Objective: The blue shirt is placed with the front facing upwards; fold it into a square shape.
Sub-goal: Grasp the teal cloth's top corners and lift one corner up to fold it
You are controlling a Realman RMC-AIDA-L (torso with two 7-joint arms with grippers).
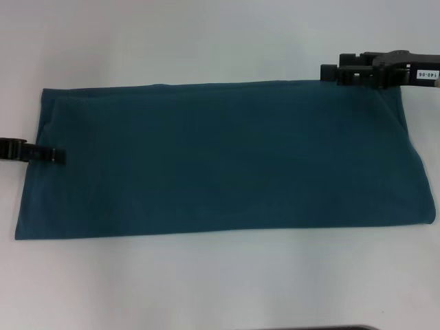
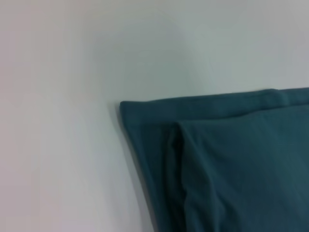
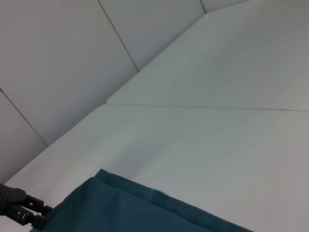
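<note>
Head view showed us the white counter (image 1: 206,289) filling nearly the whole scene, and on it the shirt (image 1: 220,161), lying flat as a long, wide band that ran almost from one side of the view to the other. We saw only plain teal cloth on its upper face, with no lettering showing. Its far edge was straight and its near edge straight too; the end on our right looked rounded and a little puffed, and the end on our left showed a soft vertical crease.

Our left wrist view gave us one corner of the shirt (image 2: 231,164), where a hemmed edge ran along the counter (image 2: 58,121) and a folded layer lay beneath the top one.

Our right wrist view showed the shirt's edge (image 3: 135,212) low in the picture, the counter (image 3: 217,145) beyond it, and grey wall panels (image 3: 58,63) behind.

Our right gripper (image 1: 331,72) sat at the shirt's far right corner; its jaws stood open. Our left gripper (image 1: 56,156) sat at the shirt's left edge, its tip over the cloth; its jaws were open too.
</note>
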